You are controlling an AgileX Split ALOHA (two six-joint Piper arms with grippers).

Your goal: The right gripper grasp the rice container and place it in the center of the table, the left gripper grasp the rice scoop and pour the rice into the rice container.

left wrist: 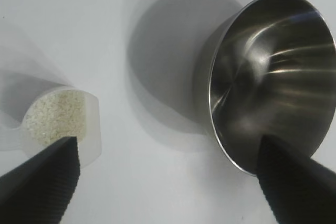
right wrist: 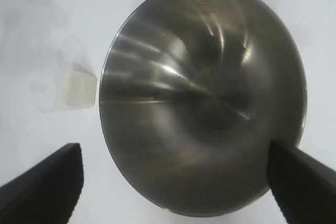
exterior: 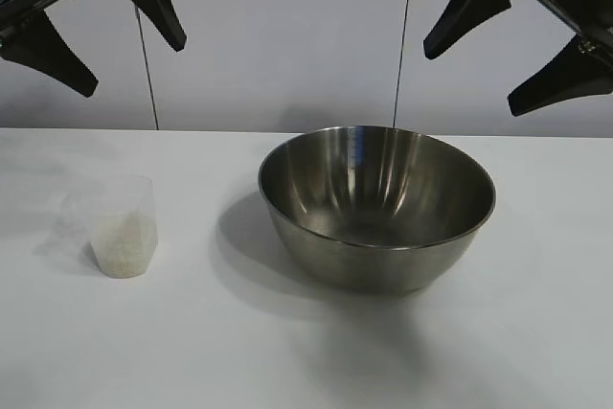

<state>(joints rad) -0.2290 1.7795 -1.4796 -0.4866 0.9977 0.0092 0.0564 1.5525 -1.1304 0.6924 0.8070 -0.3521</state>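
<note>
hovering open, right tool [exterior: 517,45] above rice container [exterior: 376,206].

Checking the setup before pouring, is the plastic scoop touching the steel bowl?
Apart. The exterior view shows bare table between the rice scoop and the rice container.

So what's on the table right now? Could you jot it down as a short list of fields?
surface: white table
big item: rice container, a shiny steel bowl, upright, nothing in it
small item: rice scoop, a clear plastic cup standing apart from the bowl, on the left arm's side
contents: rice fills the cup's lower part
left gripper: open, raised above the table, holding nothing
right gripper: open, raised above the bowl, holding nothing
</note>
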